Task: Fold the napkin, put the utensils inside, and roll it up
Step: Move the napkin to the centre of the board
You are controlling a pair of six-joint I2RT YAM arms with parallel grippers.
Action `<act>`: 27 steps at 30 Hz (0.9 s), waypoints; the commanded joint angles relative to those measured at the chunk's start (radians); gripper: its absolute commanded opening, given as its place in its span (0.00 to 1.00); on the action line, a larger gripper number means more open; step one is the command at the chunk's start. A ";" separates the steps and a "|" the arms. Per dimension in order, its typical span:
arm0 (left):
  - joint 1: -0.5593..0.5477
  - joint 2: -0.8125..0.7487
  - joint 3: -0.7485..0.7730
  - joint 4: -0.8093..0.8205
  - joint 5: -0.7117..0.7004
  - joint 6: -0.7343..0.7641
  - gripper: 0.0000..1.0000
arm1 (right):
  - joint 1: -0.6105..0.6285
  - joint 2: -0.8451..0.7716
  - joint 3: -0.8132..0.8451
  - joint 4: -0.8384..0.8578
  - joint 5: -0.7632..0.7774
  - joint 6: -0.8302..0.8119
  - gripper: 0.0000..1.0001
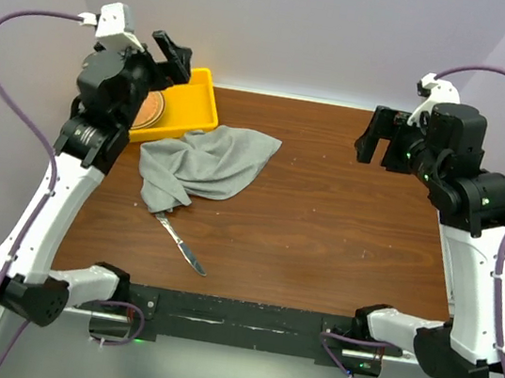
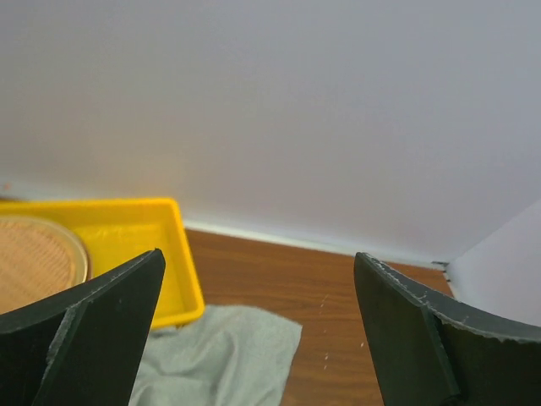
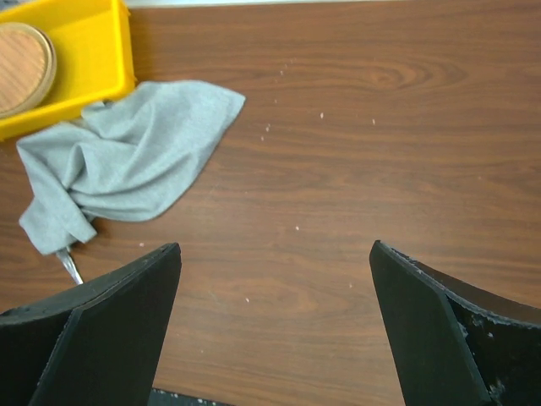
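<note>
My left tool (image 2: 258, 256) is up in the air with its two fingers wide apart, and it holds nothing. Right under it, a bit to its left, is the yellow tray (image 2: 182, 254), and inside the tray lies a round brown woven disc (image 2: 34, 262). Just below my left tool, low between its fingers, I can see a part of the grey napkin (image 2: 220, 355). The napkin lies all crumpled up on the brown bench (image 1: 324, 219), not folded, and one edge of it touches the near wall of the tray. My right tool (image 3: 275, 247) is also up in the air, on the other side of the bench. Its fingers are wide apart too, and nothing is between them. Below it there is only bare wood with some small white specks. The napkin is well away from my right tool, far over on its left side. A shiny silver knife (image 1: 182, 243) pokes out from under the low corner of the napkin. One end of it is hidden under the cloth, and the other end points toward the near edge of the bench. The knife is the only piece of cutlery I can see. Both of my tools are well apart from the knife and from the napkin.
</note>
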 commanded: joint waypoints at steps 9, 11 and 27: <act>0.005 0.248 -0.088 -0.492 -0.170 -0.103 1.00 | 0.003 0.152 -0.172 -0.083 -0.116 -0.030 0.98; 0.010 0.284 -0.170 -0.441 -0.158 -0.054 1.00 | 0.006 0.169 -0.206 -0.080 -0.168 -0.031 0.98; 0.074 0.570 -0.237 -0.355 -0.047 -0.086 0.98 | 0.009 0.200 -0.320 0.014 -0.323 -0.016 0.98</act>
